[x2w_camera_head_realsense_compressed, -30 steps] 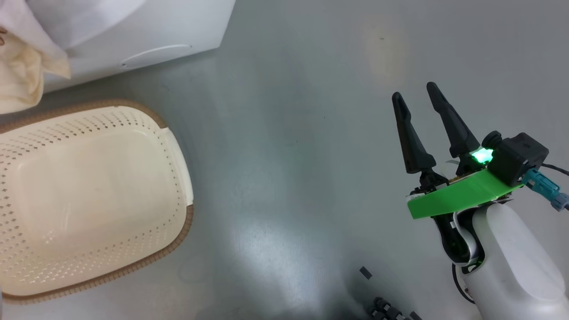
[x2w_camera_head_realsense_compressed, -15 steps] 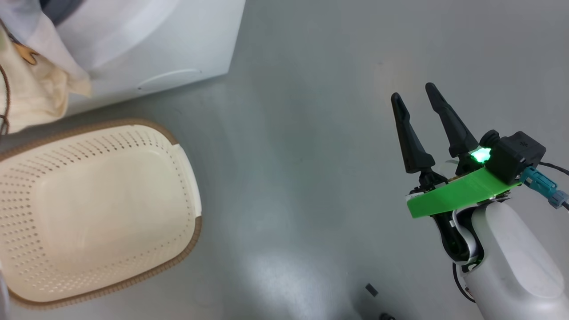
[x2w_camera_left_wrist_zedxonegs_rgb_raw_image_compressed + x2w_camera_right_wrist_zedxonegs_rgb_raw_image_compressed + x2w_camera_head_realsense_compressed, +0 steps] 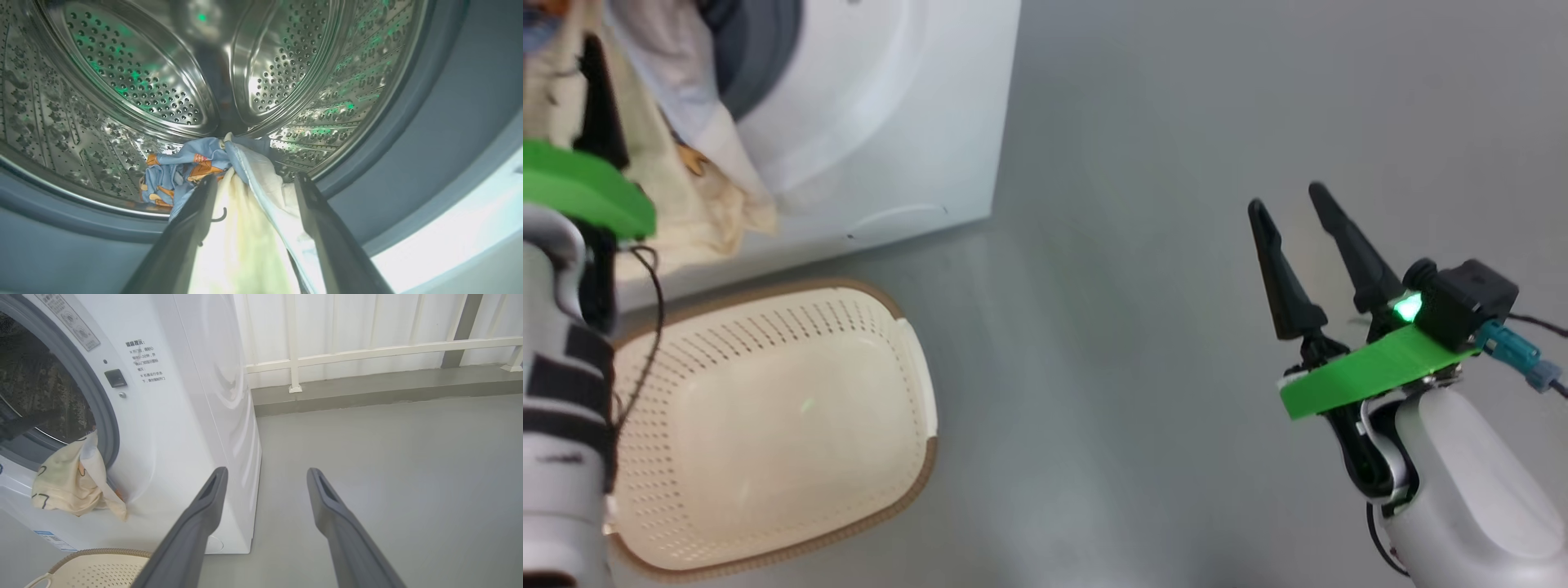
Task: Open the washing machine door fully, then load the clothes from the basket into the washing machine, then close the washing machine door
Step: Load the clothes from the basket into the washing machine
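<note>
While clothes (image 3: 245,228) hang out of the washer (image 3: 890,122), left gripper (image 3: 257,179) spread wide astride them, right gripper (image 3: 1286,198) released over floor (image 3: 1135,327) at right, basket (image 3: 919,392) near left.

A smooth grey floor (image 3: 408,437) spreads wide. At its far edge a white railing (image 3: 367,354) stands on a low grey ledge (image 3: 367,381).

We see a short block of dark Chinese print (image 3: 146,361) on the white front of the washing machine (image 3: 196,396), beside its opening; the lines are too small for us to read. Nearer the rim sits a grey sticker (image 3: 67,320) with tiny symbols, also illegible. Low on the front we see part of a blue label (image 3: 55,540). The clothes (image 3: 65,482) bear dark lettering that we cannot make out.
</note>
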You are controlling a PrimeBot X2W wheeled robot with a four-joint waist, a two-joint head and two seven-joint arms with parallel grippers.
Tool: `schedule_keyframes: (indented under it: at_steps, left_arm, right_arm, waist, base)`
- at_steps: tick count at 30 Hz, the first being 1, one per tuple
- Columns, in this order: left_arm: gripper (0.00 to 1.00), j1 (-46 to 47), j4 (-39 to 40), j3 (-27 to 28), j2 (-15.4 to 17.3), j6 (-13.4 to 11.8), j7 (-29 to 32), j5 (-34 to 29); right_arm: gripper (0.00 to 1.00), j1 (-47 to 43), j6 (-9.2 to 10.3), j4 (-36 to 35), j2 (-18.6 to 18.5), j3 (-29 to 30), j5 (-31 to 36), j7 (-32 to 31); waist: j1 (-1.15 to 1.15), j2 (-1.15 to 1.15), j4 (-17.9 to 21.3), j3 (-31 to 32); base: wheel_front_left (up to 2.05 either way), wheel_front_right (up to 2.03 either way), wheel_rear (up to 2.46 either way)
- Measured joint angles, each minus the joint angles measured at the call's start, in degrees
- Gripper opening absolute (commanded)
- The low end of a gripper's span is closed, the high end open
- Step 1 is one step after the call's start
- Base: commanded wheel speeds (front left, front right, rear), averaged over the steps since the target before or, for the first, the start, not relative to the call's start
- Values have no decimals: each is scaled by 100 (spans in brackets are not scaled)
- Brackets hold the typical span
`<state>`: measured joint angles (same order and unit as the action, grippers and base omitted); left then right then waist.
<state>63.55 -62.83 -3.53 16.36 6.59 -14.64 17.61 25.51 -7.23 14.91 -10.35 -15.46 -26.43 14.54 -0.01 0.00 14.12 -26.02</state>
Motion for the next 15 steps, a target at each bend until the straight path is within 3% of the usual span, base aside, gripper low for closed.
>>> schedule_keyframes:
  at_steps: [15]
  left_arm:
    - [100,-2152,1434,254,-534,29,0,40]
  right_arm:
    - [100,-564,0,257,-222,-29,-235,0]
  waist:
    - [0,0,-421,1137]
  base:
    - [0,0,0]
